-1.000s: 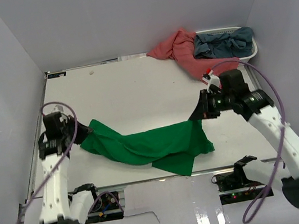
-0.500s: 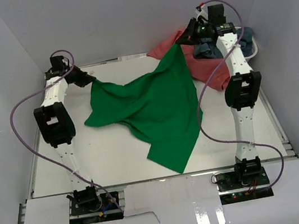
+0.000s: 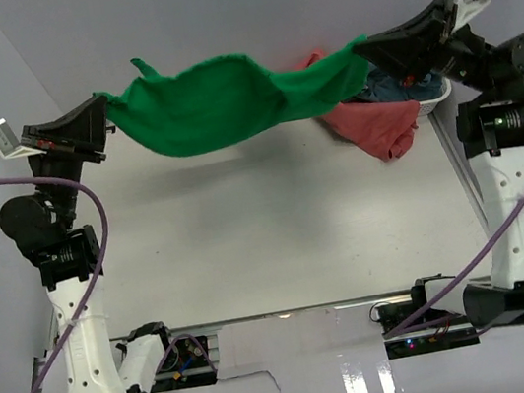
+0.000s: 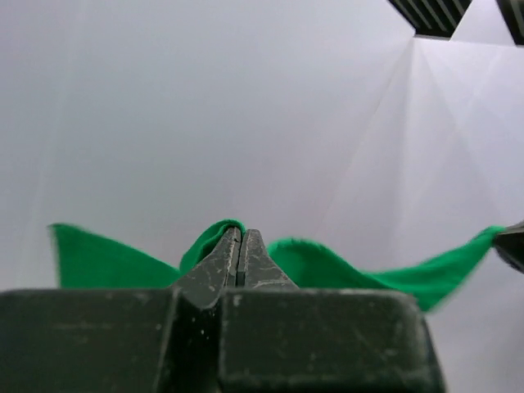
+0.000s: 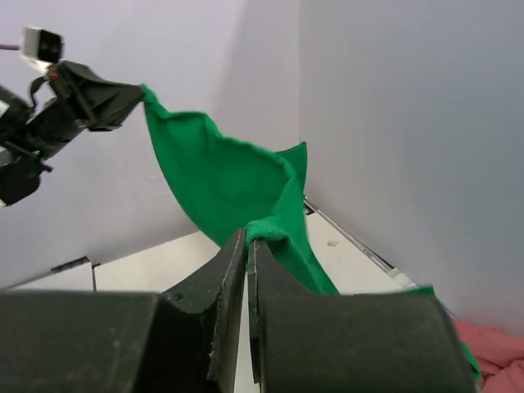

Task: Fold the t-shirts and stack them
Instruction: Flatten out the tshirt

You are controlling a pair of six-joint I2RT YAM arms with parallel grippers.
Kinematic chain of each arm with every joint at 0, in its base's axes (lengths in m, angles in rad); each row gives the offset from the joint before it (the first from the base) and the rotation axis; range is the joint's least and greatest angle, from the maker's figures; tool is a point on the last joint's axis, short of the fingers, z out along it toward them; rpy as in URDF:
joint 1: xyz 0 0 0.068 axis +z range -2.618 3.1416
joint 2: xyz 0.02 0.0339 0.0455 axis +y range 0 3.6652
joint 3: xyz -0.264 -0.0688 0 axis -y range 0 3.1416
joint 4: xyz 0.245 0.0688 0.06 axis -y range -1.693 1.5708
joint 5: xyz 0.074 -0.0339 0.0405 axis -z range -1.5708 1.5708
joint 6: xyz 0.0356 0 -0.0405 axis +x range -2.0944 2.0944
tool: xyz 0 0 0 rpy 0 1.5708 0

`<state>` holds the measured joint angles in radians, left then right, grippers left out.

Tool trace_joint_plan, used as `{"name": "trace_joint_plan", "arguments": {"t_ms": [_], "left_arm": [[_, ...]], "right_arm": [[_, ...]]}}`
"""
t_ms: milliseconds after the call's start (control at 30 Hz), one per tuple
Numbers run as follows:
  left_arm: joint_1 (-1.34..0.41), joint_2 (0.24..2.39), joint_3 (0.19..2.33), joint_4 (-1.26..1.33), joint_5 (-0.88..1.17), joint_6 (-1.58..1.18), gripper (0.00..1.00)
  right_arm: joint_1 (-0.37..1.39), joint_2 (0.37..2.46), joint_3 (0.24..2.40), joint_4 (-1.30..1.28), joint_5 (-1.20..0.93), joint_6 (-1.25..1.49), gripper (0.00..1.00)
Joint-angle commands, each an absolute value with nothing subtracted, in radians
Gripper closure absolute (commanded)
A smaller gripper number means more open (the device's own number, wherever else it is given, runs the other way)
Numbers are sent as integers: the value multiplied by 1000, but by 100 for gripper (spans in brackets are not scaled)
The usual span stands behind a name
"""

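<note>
The bright green t-shirt [image 3: 217, 104] hangs stretched in the air high above the table, held at both ends. My left gripper [image 3: 105, 110] is shut on its left end; the cloth bulges round the tips in the left wrist view [image 4: 240, 233]. My right gripper [image 3: 361, 47] is shut on its right end, seen pinched in the right wrist view [image 5: 248, 236]. The salmon-pink t-shirt [image 3: 376, 126] lies at the back right, draped out of the basket. The grey-blue t-shirt [image 3: 404, 86] lies in the basket, partly hidden by my right arm.
A white slatted basket [image 3: 437, 95] stands at the back right corner. The white table [image 3: 268, 235] is walled by pale panels on three sides. Cables loop beside both arms.
Both grippers have risen high and moved apart, lifting the green t-shirt off the table and stretching it out in the air between them.
</note>
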<state>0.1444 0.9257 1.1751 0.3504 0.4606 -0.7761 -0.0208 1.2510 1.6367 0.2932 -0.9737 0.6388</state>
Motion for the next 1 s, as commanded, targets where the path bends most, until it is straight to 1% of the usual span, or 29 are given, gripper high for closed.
{"name": "trace_joint_plan", "arguments": {"t_ms": [0,33,67,133,167,200,267,300,333,400,433,500,633,700,767,833,900,967], "left_arm": [[149,1017,1015,221,496,-756,100],[149,1019,984,192,499,-749,100],[147,1028,926,163,514,-746,100],[147,1049,861,61,525,-741,100],[149,1058,826,34,535,-750,100],[147,1052,746,19,546,-762,100],[147,1010,680,-43,545,-793,100],[147,997,660,-75,540,-804,100],[147,986,652,-171,532,-802,100],[147,950,649,-250,503,-793,100],[147,934,653,-331,488,-792,100],[147,875,658,-388,447,-793,100],[149,783,644,-446,413,-819,100],[147,787,646,-427,416,-824,100],[147,850,667,-373,452,-828,100],[147,926,725,-289,507,-819,100],[147,956,787,-217,511,-805,100],[147,969,817,-173,468,-795,100]], "right_arm": [[-18,1272,1428,276,-999,621,92],[-17,1260,1369,270,-993,633,92],[-14,1237,1250,268,-996,664,92],[-2,1214,1133,264,-999,680,92],[32,1201,1083,188,-980,673,92],[46,1172,1003,158,-982,645,92],[83,1134,953,54,-944,600,92],[93,1091,936,-56,-937,559,92],[103,1071,924,-111,-925,537,92],[104,1033,934,-295,-899,467,92],[104,1025,955,-354,-896,442,92],[104,1019,985,-525,-850,391,92],[104,1020,1029,-662,-789,301,92],[104,1038,1061,-675,-749,290,92],[104,1060,1087,-655,-732,272,92],[104,1097,1159,-625,-703,250,92],[104,1108,1224,-579,-652,244,92],[104,1132,1262,-513,-571,236,92]]}}
